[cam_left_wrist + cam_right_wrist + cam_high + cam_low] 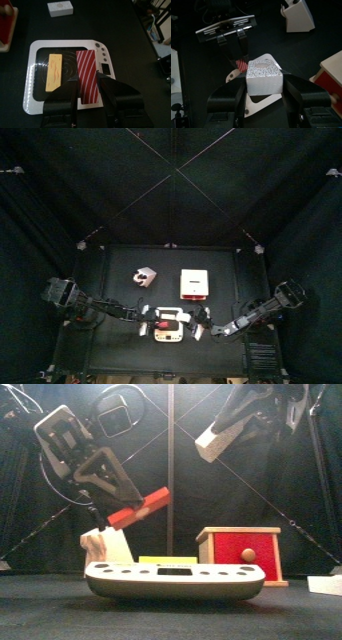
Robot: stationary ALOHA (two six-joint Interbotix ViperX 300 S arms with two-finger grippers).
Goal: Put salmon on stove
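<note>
My left gripper [88,82] is shut on the salmon [87,75], a red striped strip. In the front view it holds the salmon [140,506] tilted in the air above the stove [174,580]. The stove [32,75] is a white-framed block with a dark centre, and a yellow-orange strip [55,72] lies on it beside the salmon. In the top view the stove [167,324] sits at the table's front middle, between both arms. My right gripper [264,82] is shut on a white speckled cube [263,75], held high to the right of the stove [214,442].
A white box with a red edge [195,283] stands behind the stove to the right; its red face shows in the front view [243,554]. A small white holder [142,278] stands behind the stove to the left [107,544]. A small white block [60,7] lies farther off.
</note>
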